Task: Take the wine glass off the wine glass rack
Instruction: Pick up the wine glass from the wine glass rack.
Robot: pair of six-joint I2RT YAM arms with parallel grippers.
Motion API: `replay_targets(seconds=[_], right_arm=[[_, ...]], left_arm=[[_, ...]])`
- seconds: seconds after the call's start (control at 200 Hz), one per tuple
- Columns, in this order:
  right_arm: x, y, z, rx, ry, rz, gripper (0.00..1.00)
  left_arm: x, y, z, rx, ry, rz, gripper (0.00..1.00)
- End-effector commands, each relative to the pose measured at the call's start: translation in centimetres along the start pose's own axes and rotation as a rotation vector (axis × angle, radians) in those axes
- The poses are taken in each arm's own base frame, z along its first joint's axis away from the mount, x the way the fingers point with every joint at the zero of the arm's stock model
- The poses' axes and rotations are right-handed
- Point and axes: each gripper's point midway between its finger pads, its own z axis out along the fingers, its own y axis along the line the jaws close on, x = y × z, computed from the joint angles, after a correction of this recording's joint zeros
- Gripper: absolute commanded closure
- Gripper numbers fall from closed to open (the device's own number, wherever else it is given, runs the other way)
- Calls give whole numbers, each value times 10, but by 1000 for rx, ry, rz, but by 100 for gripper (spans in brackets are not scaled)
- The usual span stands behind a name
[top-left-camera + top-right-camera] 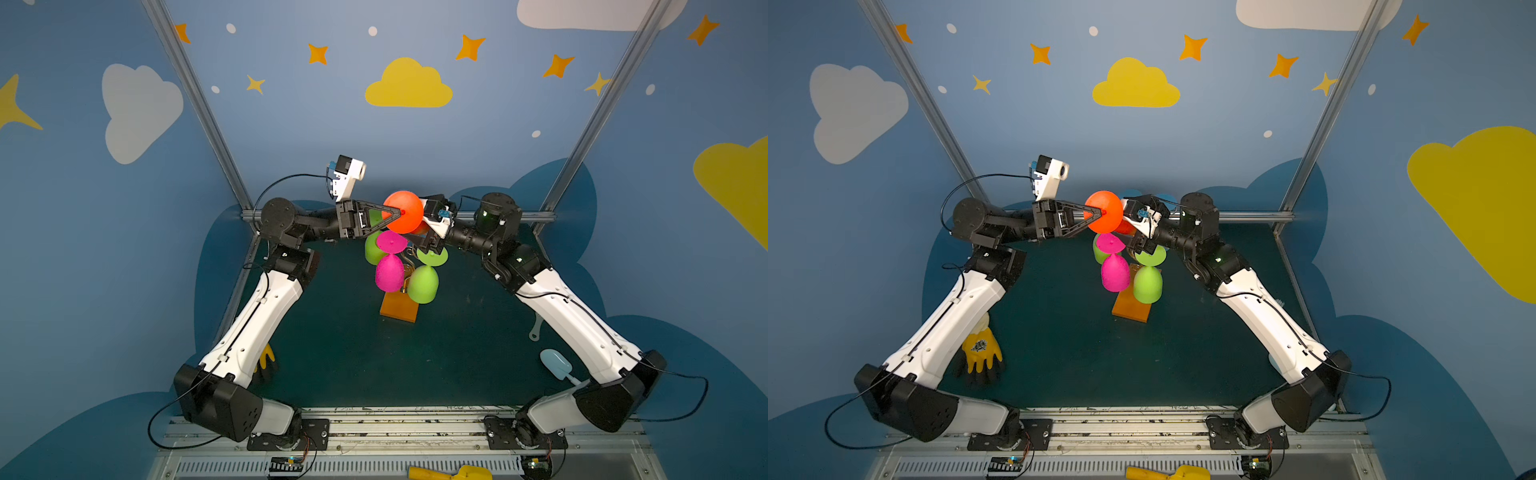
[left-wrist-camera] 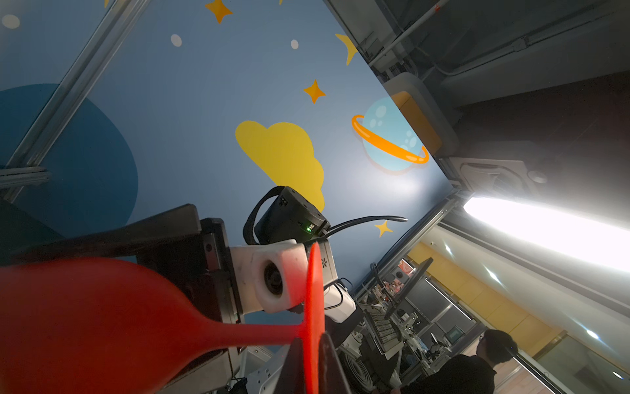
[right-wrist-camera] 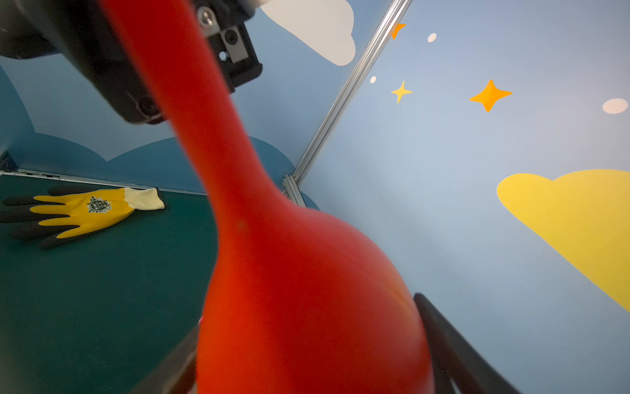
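Slipping is the worry: left gripper [image 1: 400, 212] pinches the orange wine glass [image 1: 411, 203] by its foot, right gripper [image 3: 306, 354] clasps the bowl above the wine glass rack [image 1: 398, 309].

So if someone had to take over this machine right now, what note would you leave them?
Left gripper: pinched on the foot of the orange wine glass.
Right gripper: closed around that glass's bowl.
Wine glass rack: standing mid-table; a pink glass and two green glasses hang on it.
Done: the orange wine glass looks lifted clear of the rack, foot up.
Left: probably let one gripper release, then set the glass down on the table.
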Motion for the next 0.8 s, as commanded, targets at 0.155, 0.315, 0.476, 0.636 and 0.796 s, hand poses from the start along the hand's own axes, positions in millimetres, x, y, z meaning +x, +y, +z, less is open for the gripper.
replay_targets(seconds=[0.155, 0.315, 0.476, 0.636, 0.796], right_arm=[[-12, 8, -16, 5, 9, 25, 35], [-11, 8, -27, 32, 52, 55, 38], [-12, 7, -42, 59, 105, 115, 41], [-11, 7, -58, 80, 177, 192, 45], [-9, 8, -73, 112, 262, 257, 47]], left_arm=[[-4, -11, 0, 3, -9, 84, 49], [-5, -13, -3, -12, -38, 138, 30], [-6, -9, -10, -105, -99, 243, 21], [-9, 4, -24, -247, -202, 432, 16], [-8, 20, -32, -378, -228, 655, 16]])
